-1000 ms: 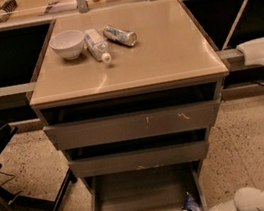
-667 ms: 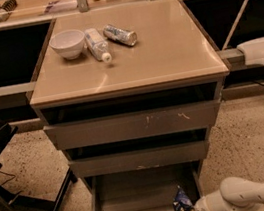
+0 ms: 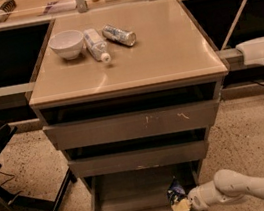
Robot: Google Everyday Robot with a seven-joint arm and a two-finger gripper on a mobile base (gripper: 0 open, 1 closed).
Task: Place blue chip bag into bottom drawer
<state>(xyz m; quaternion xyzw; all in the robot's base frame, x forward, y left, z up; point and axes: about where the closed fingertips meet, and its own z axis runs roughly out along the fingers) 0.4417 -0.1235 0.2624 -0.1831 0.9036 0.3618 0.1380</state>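
Observation:
The blue chip bag point(image 3: 176, 191) is a small dark-blue crumpled bag held upright over the right front part of the open bottom drawer point(image 3: 131, 199). My gripper point(image 3: 181, 205) reaches in from the lower right on a white arm and is shut on the bag's lower end, just above the drawer's grey floor. The drawer is pulled out under the two scuffed grey drawers of the tan-topped cabinet point(image 3: 164, 56).
On the cabinet top stand a white bowl point(image 3: 67, 43), a white bottle point(image 3: 96, 45) lying on its side and a silver can point(image 3: 119, 34). A black chair frame point(image 3: 10, 164) stands at the left. A white object point(image 3: 261, 49) sits on the right ledge.
My arm has moved left from the lower right corner, carrying the chip bag further over the drawer's inside and a little lower.

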